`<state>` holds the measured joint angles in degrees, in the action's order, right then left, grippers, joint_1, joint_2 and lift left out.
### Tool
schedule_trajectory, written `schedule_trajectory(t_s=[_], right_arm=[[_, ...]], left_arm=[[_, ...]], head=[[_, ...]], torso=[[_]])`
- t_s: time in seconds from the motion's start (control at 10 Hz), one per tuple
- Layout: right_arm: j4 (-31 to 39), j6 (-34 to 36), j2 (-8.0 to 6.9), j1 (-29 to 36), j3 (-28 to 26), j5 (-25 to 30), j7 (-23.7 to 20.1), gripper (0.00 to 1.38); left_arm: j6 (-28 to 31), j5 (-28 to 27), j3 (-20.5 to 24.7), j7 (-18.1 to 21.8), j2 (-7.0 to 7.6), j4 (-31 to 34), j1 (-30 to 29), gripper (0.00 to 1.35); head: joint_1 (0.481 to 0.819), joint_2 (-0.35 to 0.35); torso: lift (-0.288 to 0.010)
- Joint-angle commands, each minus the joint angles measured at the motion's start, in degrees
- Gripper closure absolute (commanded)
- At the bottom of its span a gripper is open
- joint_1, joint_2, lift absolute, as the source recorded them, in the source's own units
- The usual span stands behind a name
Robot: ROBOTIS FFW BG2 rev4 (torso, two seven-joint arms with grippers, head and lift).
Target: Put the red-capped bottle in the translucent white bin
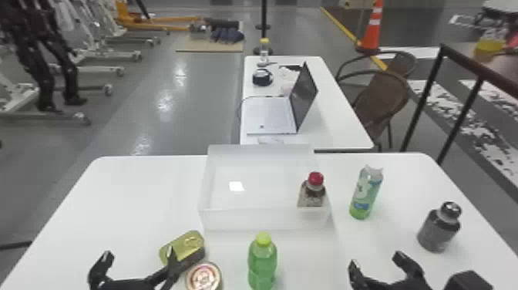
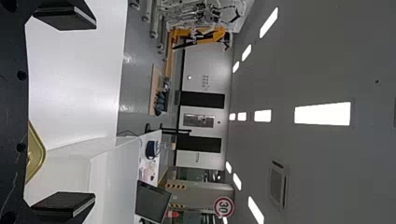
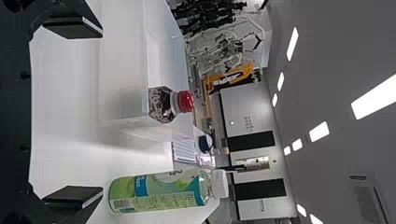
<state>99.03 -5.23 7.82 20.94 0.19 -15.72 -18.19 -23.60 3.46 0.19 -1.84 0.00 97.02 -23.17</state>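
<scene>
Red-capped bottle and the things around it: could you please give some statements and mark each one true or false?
1. The red-capped bottle is inside the bin. True.
2. The green-capped bottle is inside the bin. False: the green-capped bottle stands on the table.
3. The right tool is holding a bottle. False: the right tool is open and empty.
4. The dark bottle is farther right than the white-capped bottle. True.

red-capped bottle [image 1: 312,196] partly hidden
</scene>
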Motion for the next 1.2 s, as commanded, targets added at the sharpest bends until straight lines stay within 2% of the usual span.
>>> schedule_trajectory(t_s=[0.0, 0.4, 1.1], right_arm=[[0.5, 0.3, -0.09, 0.2, 0.0, 1.0, -0.1, 0.11], [1.4, 0.5, -0.79, 0.8, 0.0, 2.4, 0.4, 0.11], [1.4, -0.2, -1.14, 0.8, 0.0, 2.5, 0.7, 0.11]], left_arm=[[0.2, -0.2, 0.1, 0.0, -0.15, 0.1, -0.2, 0.02], [0.6, -0.6, 0.4, 0.0, -0.15, 0.5, -0.7, 0.02], [0.8, -1.2, 0.7, 0.0, -0.15, 0.9, -0.8, 0.02]], head=[[0.549, 0.0], [0.549, 0.0], [0.549, 0.0]], torso=[[-0.1], [-0.1], [-0.1]])
